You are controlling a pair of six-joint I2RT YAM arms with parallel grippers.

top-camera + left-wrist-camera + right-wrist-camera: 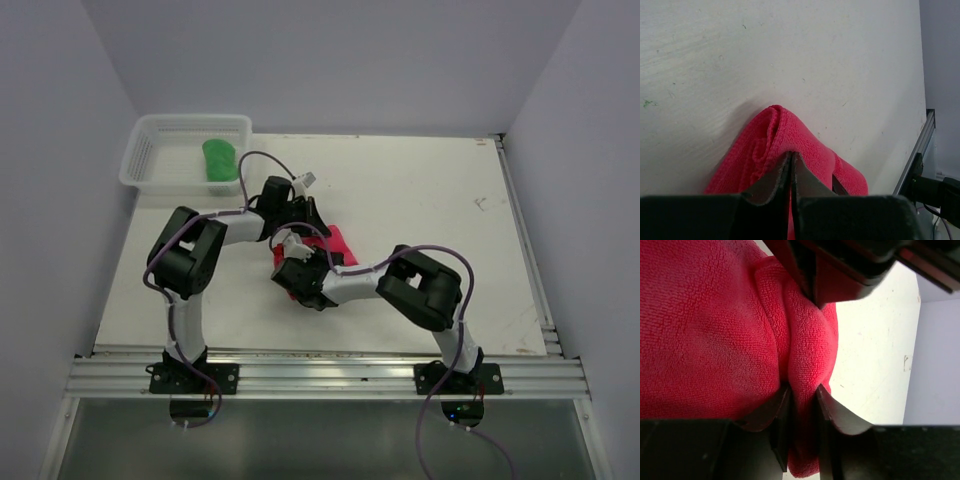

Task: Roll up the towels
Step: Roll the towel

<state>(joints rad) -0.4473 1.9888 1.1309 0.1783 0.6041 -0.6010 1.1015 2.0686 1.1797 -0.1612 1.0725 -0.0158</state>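
The red towel lies bunched mid-desk: right gripper opening around a thick fold, left gripper seemingly clamped on an edge. A green towel sits in the basket, far left corner.

White basket on white table

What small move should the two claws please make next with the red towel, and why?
Probably turn the pinched fold over onto itself a little. The left claw is shut and the right claw is opening on the towel, which looks only loosely bunched, not yet a roll.
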